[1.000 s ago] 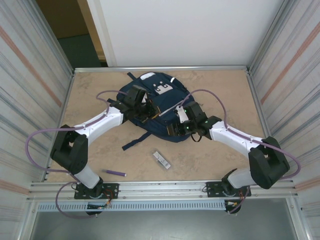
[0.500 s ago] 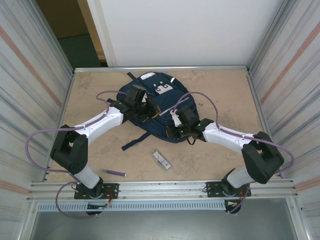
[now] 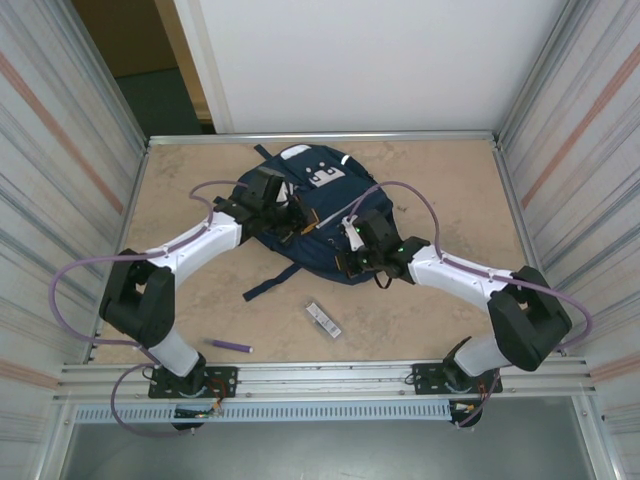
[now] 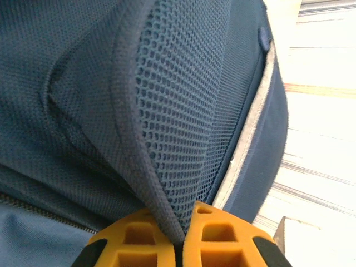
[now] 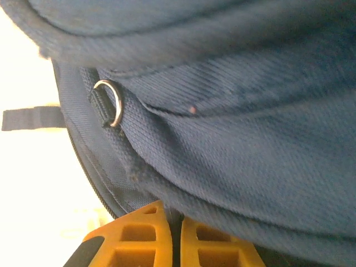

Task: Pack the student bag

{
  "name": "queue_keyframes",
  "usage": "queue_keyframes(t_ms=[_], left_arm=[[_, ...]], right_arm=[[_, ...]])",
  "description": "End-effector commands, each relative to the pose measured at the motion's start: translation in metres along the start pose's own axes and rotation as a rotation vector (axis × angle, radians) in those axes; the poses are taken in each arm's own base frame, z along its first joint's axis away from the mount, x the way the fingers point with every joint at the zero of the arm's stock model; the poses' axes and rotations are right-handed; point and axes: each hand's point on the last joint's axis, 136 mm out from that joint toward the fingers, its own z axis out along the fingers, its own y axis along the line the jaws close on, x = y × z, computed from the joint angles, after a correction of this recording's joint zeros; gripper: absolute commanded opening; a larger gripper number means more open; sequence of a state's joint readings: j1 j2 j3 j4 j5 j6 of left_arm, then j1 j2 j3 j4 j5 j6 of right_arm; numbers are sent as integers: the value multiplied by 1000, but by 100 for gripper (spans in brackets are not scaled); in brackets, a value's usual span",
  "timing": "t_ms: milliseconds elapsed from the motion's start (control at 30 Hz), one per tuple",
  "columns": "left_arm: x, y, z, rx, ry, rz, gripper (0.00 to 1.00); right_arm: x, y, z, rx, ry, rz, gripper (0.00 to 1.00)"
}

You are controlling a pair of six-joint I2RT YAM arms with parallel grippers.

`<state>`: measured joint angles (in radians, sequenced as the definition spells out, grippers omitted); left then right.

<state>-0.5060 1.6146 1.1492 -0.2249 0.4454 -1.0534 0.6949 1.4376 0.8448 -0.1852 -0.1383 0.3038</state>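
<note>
A purple pen (image 3: 231,345) lies on the table (image 3: 450,190), to the near left of the student bag (image 3: 318,205) and well apart from it. A small grey rectangular packet (image 3: 323,319) lies off the bag's near edge, near it but not touching. A dark strap (image 3: 268,284) trails from the bag's near-left corner onto the table surface.

The right gripper (image 5: 173,222) sits at the bag's near-right edge. Its orange fingers (image 5: 139,236) are closed together, and a fold of the navy fabric is pinched between them. A small metal ring (image 5: 111,103) on a fabric loop hangs from the bag just beyond this grip point.

The left gripper (image 4: 181,236) sits on the bag's left side, farther from the arm bases than the right gripper. Its jaws are closed on the bound edge of a navy mesh panel (image 4: 183,105), which rises from the fingers as a raised flap. A white stripe (image 4: 250,139) runs along the bag body beside the panel.

The bag lies flat on the table with both grippers on it, one on each side. Its grey patch (image 3: 322,176) marks the end farthest from the arm bases.
</note>
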Motion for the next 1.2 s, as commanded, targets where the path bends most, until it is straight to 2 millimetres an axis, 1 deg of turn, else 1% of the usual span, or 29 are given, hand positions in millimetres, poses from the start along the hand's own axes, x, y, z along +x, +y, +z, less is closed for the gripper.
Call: queue_keyframes(t_ms=[0,100,233,300,367,467,533,567,667,700,767,833,867,900,933,967,1033,1100,1133,1167], left_arm=[[-20,5,-25,29,-66,46,0],[-28,20,-29,-2,-79,45,0],[-37,33,-31,-19,-78,48,0],[-43,40,-33,-29,-86,47,0],[-49,44,-33,-36,-96,37,0],[-53,43,-32,-34,-84,50,0],[-56,45,-31,-43,-83,60,0],[-58,47,-31,-52,-87,64,0],[-67,55,-36,-56,-95,46,0],[-71,59,-40,-55,-97,31,0],[-77,70,-47,-61,-106,0,0],[-84,79,-53,-62,-112,-24,0],[-88,82,-56,-57,-112,-29,0],[-91,83,-57,-53,-114,-22,4],[-96,85,-59,-52,-117,-8,17],[-95,90,-61,-71,-106,-22,26],[-86,95,-66,-78,-82,-28,35],[-70,98,-74,-98,-93,-43,38],[-60,99,-78,-104,-105,-59,40],[-46,95,-82,-99,-117,-66,41]], right_arm=[[8,-24,-12,50,9,37,0],[15,-23,-15,11,43,21,0],[21,-32,-17,53,72,14,0],[22,-32,-18,45,87,13,0],[23,-23,-20,-2,105,0,0],[25,-7,-22,-68,137,-25,0],[25,-2,-23,-79,149,-48,0],[24,-3,-25,-64,150,-56,0],[21,-27,-24,67,142,-19,0],[20,-35,-23,90,140,6,0],[17,-43,-20,101,147,64,0],[14,-38,-15,75,157,70,0],[13,-29,-12,48,154,59,0],[11,-21,-9,20,150,45,0],[9,-11,-6,-8,147,29,0],[6,-2,-3,-24,142,14,0],[4,12,2,-41,146,-16,0],[1,24,7,-52,152,-46,0],[0,30,9,-58,152,-61,0],[-2,36,10,-66,146,-69,0]])
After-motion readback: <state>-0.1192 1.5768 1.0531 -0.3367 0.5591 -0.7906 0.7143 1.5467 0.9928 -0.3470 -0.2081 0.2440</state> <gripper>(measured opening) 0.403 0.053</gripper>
